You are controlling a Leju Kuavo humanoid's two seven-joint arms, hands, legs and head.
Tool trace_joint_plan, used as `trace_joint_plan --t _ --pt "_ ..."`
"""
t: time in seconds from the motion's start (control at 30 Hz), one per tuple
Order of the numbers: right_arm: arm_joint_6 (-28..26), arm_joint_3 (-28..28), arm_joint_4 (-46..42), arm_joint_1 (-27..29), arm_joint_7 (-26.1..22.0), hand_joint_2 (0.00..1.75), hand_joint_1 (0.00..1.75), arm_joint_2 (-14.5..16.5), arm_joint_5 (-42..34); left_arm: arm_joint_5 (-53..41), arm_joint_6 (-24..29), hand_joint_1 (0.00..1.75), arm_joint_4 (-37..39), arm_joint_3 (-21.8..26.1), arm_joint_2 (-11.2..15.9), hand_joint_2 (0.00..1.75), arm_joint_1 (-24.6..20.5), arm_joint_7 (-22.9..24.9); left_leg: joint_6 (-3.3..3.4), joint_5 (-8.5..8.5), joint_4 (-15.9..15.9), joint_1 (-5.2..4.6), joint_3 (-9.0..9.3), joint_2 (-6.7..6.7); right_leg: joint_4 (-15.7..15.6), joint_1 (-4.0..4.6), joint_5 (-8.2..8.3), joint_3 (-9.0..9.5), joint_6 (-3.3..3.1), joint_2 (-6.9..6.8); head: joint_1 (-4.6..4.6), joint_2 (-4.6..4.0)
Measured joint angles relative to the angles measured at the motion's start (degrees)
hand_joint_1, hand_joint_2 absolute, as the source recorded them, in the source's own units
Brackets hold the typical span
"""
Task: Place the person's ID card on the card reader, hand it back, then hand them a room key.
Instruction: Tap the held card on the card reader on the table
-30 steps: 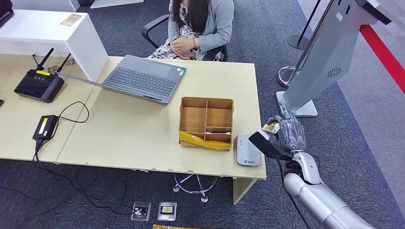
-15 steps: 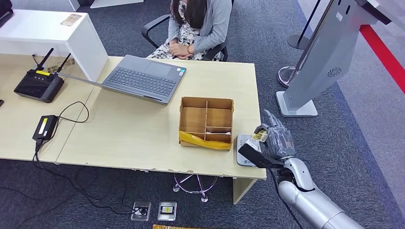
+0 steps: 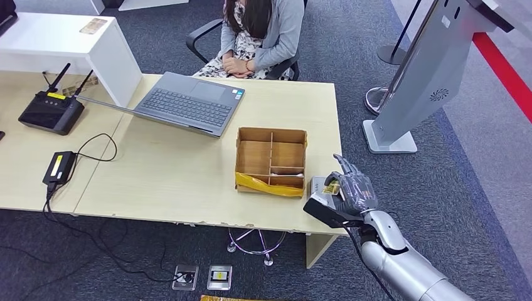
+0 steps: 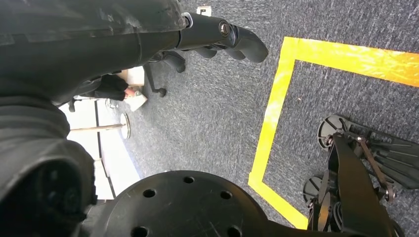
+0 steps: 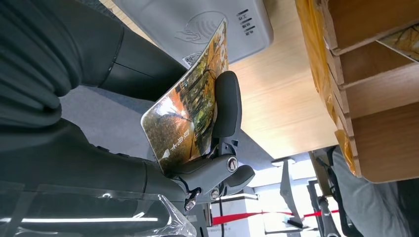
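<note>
Orange-printed ID card [image 5: 190,113], pinched in the right hand [image 3: 352,191], hovers over the card reader [image 5: 197,22] at the desk's [image 3: 188,175] near right corner, likely for scanning.

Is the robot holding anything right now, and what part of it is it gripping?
Yes. The right hand holds a glossy card printed with an orange autumn scene, its fingers pressed on the printed face near one end. The left hand holds nothing.

The right hand [image 3: 349,189], holding the ID card [image 3: 332,186], has moved down over the card reader [image 3: 319,187].
</note>
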Motion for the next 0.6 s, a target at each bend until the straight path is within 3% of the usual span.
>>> trace_joint_plan --t 0.27,0.6 --pt "1.0 0.0 2.5 -0.7 -0.9 1.75 1.75 0.5 -0.7 0.1 0.3 0.00 0.0 0.0 -0.1 0.00 0.0 0.7 0.00 0.00 0.0 0.00 0.00 0.00 0.0 0.00 0.00 0.00 0.00 0.00 -0.01 -0.01" --pt "2.0 -1.8 7.6 -1.6 -4.4 1.75 1.75 0.6 -8.0 0.3 -0.5 0.00 0.0 0.0 -0.1 0.00 0.0 -1.0 0.00 0.00 0.0 -0.01 0.01 0.00 0.0 0.00 0.00 0.00 0.00 -0.01 0.01 0.00"
